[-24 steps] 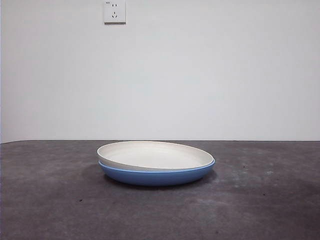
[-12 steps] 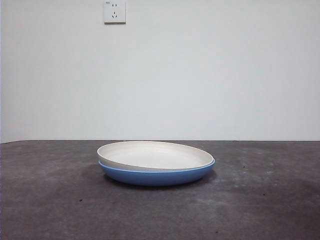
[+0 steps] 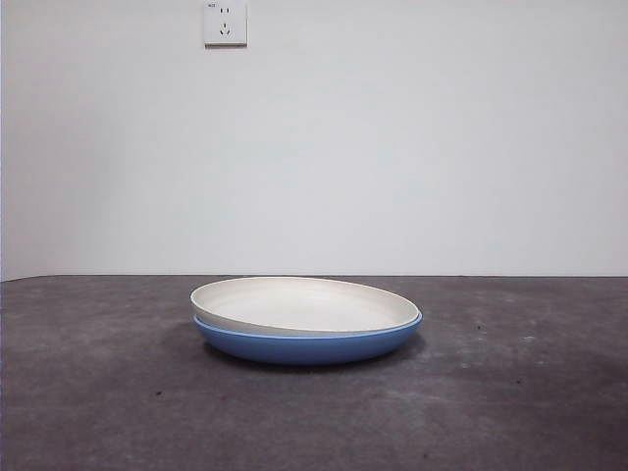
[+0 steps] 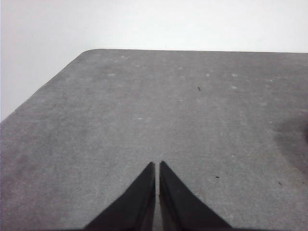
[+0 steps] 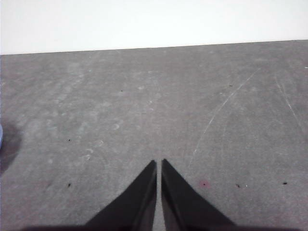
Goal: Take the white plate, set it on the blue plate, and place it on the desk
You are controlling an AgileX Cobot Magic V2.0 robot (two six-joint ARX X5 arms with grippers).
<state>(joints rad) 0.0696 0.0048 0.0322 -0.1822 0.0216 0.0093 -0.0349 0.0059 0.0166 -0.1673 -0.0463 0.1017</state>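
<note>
White plate (image 3: 304,304) nested on blue plate (image 3: 309,345) in front view only, left end effector (image 4: 157,164) and right end effector (image 5: 159,162) closed, empty

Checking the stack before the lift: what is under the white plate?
The blue plate sits directly under the white plate, resting on the desk. Only its outer wall and rim show; its inside is covered.
</note>
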